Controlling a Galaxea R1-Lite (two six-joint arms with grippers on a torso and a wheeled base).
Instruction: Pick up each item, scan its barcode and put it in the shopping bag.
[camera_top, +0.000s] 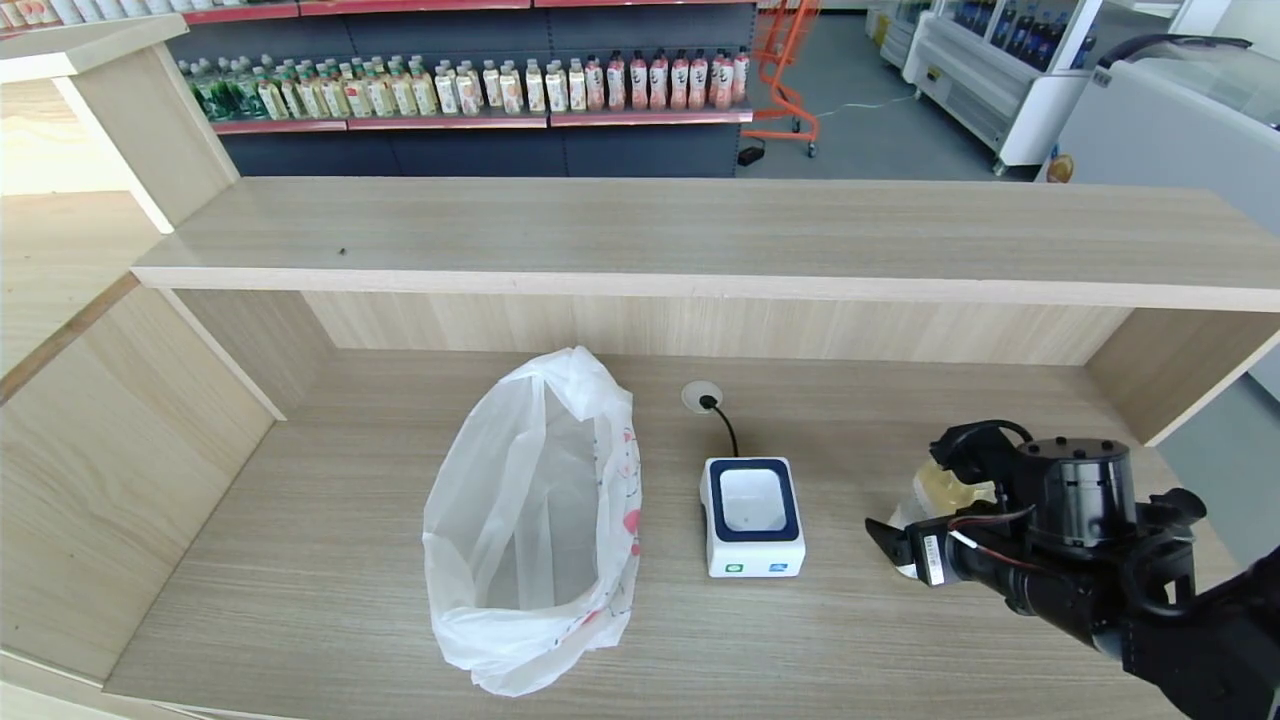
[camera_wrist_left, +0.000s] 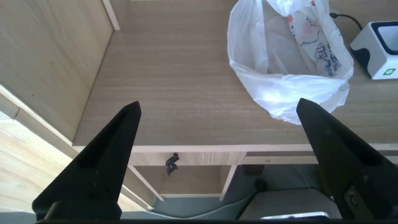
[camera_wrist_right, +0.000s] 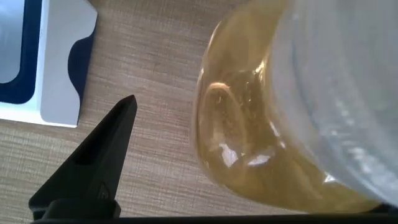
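A clear plastic bottle of yellowish liquid (camera_top: 945, 497) lies on the wooden counter at the right. My right gripper (camera_top: 915, 492) is open around it; one black finger (camera_wrist_right: 93, 168) stands a little apart from the bottle (camera_wrist_right: 267, 124), and the other finger is hidden behind it. The white and blue barcode scanner (camera_top: 752, 515) sits at mid-counter, just left of the bottle. The white shopping bag (camera_top: 535, 520) lies open to the scanner's left. My left gripper (camera_wrist_left: 217, 155) hangs open with nothing in it, off the counter's near left edge, with the bag (camera_wrist_left: 286, 56) ahead of it.
The scanner's black cable (camera_top: 722, 420) runs back to a grommet in the counter. Wooden side walls and a raised shelf (camera_top: 700, 235) enclose the counter at left, right and back. Bare counter (camera_top: 300, 560) lies left of the bag.
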